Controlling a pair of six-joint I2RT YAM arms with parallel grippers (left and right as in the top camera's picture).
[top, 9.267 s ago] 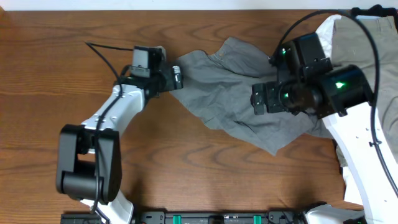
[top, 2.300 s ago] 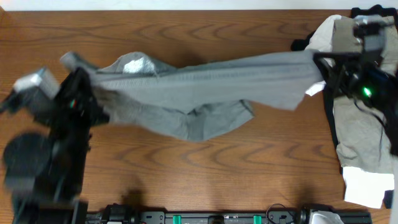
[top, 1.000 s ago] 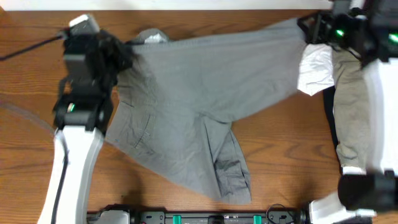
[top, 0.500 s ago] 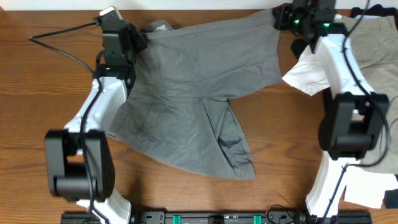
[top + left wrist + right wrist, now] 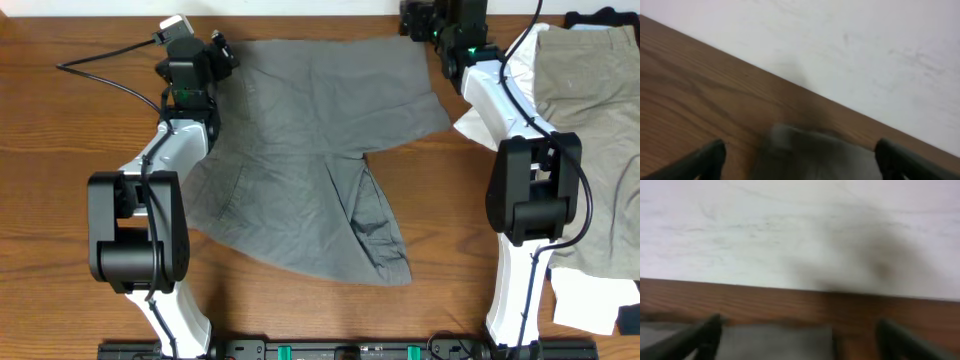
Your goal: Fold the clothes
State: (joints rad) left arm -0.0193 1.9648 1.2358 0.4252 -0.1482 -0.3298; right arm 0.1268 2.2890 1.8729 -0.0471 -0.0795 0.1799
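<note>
Grey shorts (image 5: 310, 150) lie spread flat on the wooden table, waistband along the left side and one leg reaching toward the near side. My left gripper (image 5: 222, 50) is at the shorts' far left corner. In the left wrist view its fingers (image 5: 802, 161) stand wide apart, with grey cloth (image 5: 810, 155) lying between them. My right gripper (image 5: 412, 22) is at the far right corner. In the right wrist view its fingers (image 5: 800, 339) are also wide apart over the grey cloth (image 5: 775, 342). Both grippers are open.
A pile of clothes lies at the right: a beige garment (image 5: 590, 70), a white one (image 5: 495, 115) and a black one (image 5: 600, 18). More white cloth (image 5: 590, 305) lies at the near right. A white wall (image 5: 840, 40) stands just behind the table's far edge.
The shorts were lifted, stretched between both grippers, and laid down flat. Both grippers carried one side of the shorts to the far edge, and their fingers now stand apart.
</note>
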